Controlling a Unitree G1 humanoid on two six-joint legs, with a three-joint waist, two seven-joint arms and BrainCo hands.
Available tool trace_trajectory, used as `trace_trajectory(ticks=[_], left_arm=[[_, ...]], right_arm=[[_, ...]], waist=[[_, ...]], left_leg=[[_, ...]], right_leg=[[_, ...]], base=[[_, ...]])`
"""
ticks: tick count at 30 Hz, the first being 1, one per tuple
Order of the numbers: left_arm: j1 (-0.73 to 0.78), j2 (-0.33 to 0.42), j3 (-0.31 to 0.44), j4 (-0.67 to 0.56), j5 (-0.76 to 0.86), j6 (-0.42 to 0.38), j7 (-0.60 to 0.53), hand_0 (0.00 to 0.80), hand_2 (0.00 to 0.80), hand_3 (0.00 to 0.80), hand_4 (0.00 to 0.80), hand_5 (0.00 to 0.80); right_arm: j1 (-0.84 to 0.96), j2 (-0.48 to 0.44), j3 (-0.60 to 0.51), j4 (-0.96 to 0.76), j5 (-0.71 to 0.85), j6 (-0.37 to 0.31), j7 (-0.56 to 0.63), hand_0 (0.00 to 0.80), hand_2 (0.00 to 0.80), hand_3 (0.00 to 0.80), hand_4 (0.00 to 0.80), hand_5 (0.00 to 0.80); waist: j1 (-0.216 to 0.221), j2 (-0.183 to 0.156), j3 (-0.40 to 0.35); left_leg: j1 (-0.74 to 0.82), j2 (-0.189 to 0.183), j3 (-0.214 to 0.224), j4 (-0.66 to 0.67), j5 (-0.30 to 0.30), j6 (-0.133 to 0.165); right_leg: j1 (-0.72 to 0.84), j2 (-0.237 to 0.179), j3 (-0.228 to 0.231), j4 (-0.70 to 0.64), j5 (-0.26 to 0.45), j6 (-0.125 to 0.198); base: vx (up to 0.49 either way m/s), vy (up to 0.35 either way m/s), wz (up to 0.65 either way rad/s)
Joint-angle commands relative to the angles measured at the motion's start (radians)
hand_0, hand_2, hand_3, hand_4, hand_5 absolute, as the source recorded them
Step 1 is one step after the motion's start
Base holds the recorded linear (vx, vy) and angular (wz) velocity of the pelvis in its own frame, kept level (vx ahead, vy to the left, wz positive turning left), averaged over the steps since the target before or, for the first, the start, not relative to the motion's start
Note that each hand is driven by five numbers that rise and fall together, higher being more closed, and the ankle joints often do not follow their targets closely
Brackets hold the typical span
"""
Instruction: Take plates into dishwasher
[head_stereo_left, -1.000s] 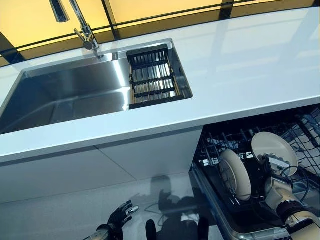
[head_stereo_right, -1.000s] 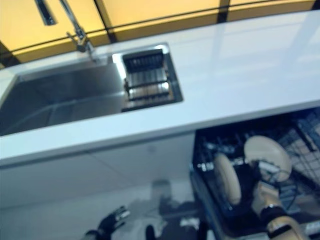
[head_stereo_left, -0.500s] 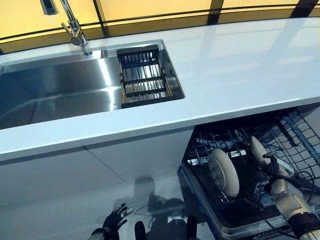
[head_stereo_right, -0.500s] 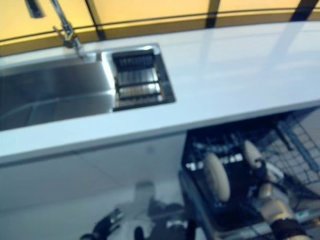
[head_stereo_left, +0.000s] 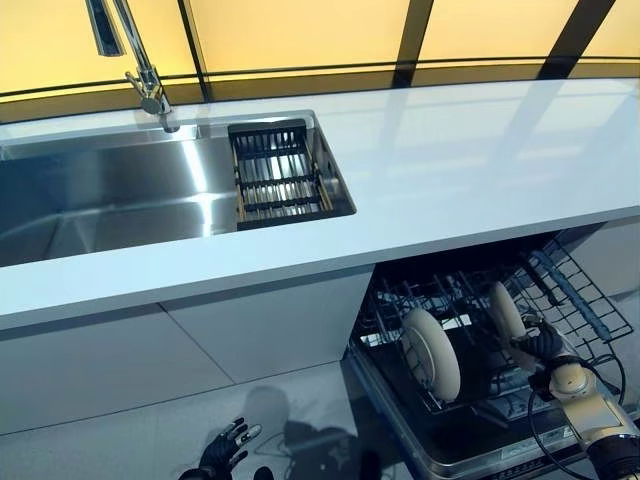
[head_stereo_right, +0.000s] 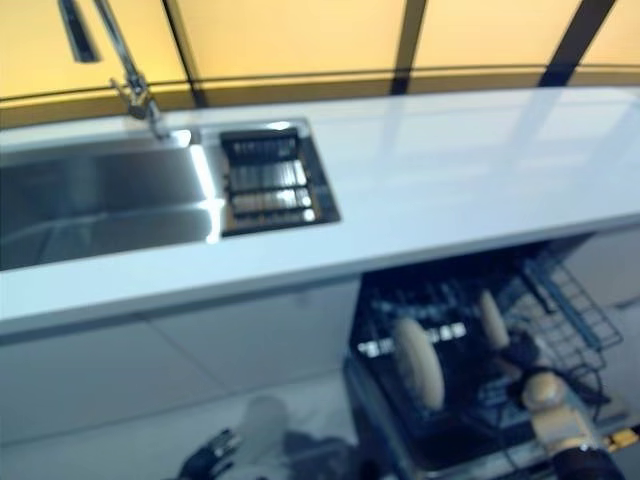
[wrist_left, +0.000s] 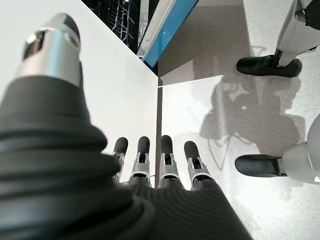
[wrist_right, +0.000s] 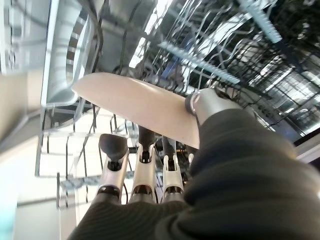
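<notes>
Pale speckled floor (head_stereo_left: 120, 440) fills the near ground, with the left hand (head_stereo_left: 222, 455) hanging low over it, fingers (wrist_left: 167, 150) straight and relaxed, holding nothing. I count it idle and well apart from the work.

Next out, on the robot's right, the black wire lower rack of the open dishwasher (head_stereo_left: 585, 310) is pulled out from under the table. The right hand (head_stereo_left: 545, 345) is over it. In its wrist view I see the thumb (wrist_right: 207, 102) pressed on the face of the cream round plate (wrist_right: 140, 107) and the fingers (wrist_right: 142, 165) running along the other side, so I read it as pinching that plate. The plate is held on edge, showing to me nearly edge-on (head_stereo_left: 505, 312), its flat faces turned toward the robot's left and right. It lies directly between thumb and fingers, touching both.

A second cream round plate (head_stereo_left: 432, 352) stands upright just to the left in the same rack, apart from the held one, with empty tines between them.

My judgement: the coming move is to bring the plate left and set it into the rack, and the release after that turns on whether the held plate's lower rim is seated in a slot. I cannot make out that rim against the rack wires, so I cannot tell whether it is in one now.

Farther back, the white table (head_stereo_left: 480, 170) carries nothing. Beyond it lie the stainless steel sink (head_stereo_left: 100, 200), the dark slatted drainer basket (head_stereo_left: 280, 175) and the chrome tap (head_stereo_left: 145, 80).
</notes>
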Motion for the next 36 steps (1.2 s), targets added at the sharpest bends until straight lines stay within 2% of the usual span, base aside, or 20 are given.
trace_trajectory(ticks=[1, 7, 36], left_arm=[[-0.036, -0.002, 0.020, 0.054, 0.017, -0.026, -0.001, 0.000, 0.000, 0.000, 0.000, 0.000], [-0.040, 0.005, 0.024, 0.059, 0.016, -0.026, -0.004, 0.000, 0.000, 0.000, 0.000, 0.000], [-0.032, 0.007, 0.032, 0.094, 0.031, -0.035, -0.006, 0.000, 0.000, 0.000, 0.000, 0.000]], right_arm=[[-0.034, -0.049, -0.036, -0.010, 0.064, -0.039, 0.033, 0.800, 0.800, 0.800, 0.800, 0.800], [-0.069, -0.047, -0.031, -0.016, 0.135, -0.040, 0.098, 0.800, 0.800, 0.800, 0.800, 0.800], [-0.109, -0.063, -0.039, -0.163, 0.144, 0.005, 0.185, 0.800, 0.800, 0.800, 0.800, 0.800]], waist=[[0.013, -0.032, -0.023], [0.019, -0.037, -0.022], [0.016, -0.055, -0.045]], left_leg=[[0.010, -0.035, 0.040, -0.001, -0.056, 0.043], [0.013, -0.034, 0.039, -0.001, -0.057, 0.042], [0.026, -0.030, 0.044, -0.001, -0.060, 0.042]], right_leg=[[0.010, 0.038, 0.035, 0.023, -0.012, 0.023], [0.016, 0.038, 0.029, 0.019, -0.011, 0.021], [0.032, 0.043, 0.024, 0.020, -0.018, 0.023]], base=[[0.000, 0.000, 0.00], [0.000, 0.000, 0.00], [0.000, 0.000, 0.00]])
